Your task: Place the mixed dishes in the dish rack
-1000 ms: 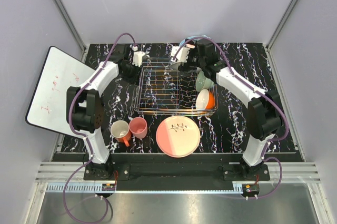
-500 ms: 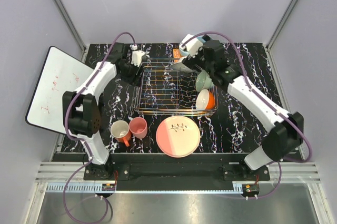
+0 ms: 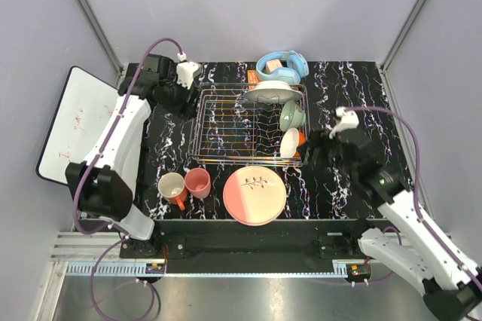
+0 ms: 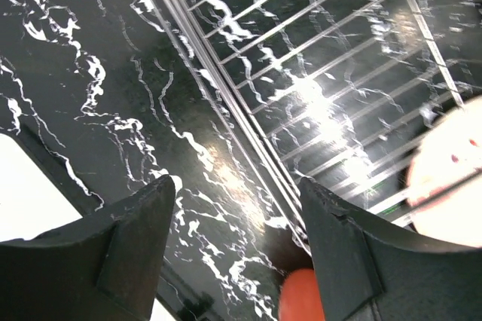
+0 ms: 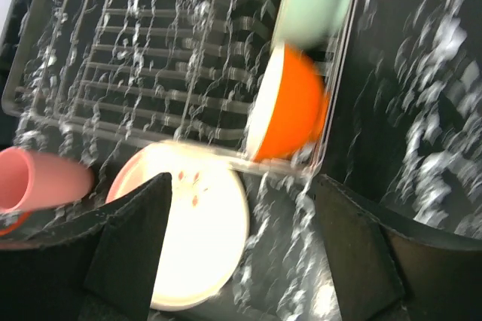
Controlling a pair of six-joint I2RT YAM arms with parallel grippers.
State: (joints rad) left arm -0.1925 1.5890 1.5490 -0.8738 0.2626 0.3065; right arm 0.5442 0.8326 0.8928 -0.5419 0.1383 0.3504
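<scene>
Silver dish rack [image 3: 226,129] stands green bowl [image 3: 292,116], orange bowl [image 3: 292,143] on edge, likely saving slots; left hand [image 4: 237,249], right hand [image 5: 241,257] gape empty.

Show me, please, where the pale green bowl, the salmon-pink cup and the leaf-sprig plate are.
pale green bowl [image 3: 292,115]: top external view, on its visible side.
salmon-pink cup [image 3: 198,182]: top external view, inside its open mouth.
leaf-sprig plate [image 3: 254,196]: top external view, at its centre.

We see wire dish rack [image 3: 197,134] holding white plate [image 3: 269,93], green bowl [image 3: 292,116], orange bowl [image 3: 291,142], with leaf-sprig plate [image 3: 254,195], pink cup [image 3: 198,182], mug [image 3: 172,186] just outside
</scene>
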